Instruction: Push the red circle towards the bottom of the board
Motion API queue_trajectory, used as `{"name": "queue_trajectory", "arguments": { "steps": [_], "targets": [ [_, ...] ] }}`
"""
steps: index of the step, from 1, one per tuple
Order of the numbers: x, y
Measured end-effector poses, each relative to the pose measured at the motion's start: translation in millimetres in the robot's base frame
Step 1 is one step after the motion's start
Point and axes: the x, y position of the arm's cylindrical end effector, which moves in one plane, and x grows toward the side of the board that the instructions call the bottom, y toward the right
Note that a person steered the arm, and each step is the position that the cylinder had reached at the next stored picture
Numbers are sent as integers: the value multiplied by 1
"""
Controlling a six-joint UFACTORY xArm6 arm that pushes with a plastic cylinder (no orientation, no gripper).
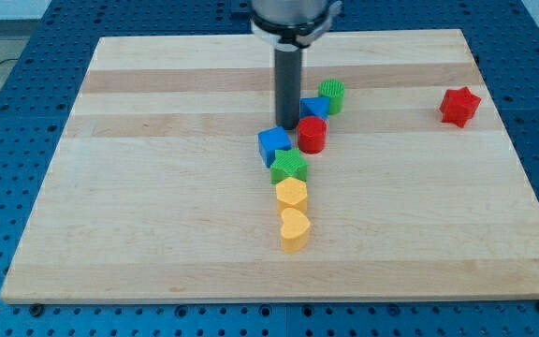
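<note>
Pale wooden board [157, 187], fills most of frame.
Dark rod, no gripper, nothing held; my tip [288, 126] at frame ctr-top, touching board.
Red cylinder block (the red circle) [312, 135]: just right of & slightly below tip, nr ctr. Judged: tip must get above it to shove downward.
Blue cube [273, 145], lower left of tip.
Green star-ish block [289, 168], directly below circle's path.

The arm's housing [293, 17] above my tip [288, 126] is cut off by the view's top edge. The rod hides the left part of the blue triangle [316, 107] just right of my tip. The green block [332, 95] behind that triangle is partly covered; its shape may be a circle. The board's [157, 234] lower edge is cut off at the right.
</note>
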Motion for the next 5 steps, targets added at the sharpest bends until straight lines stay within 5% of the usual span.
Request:
{"name": "queue_trajectory", "arguments": {
  "steps": [5],
  "targets": [
    [21, 95]
  ]
}}
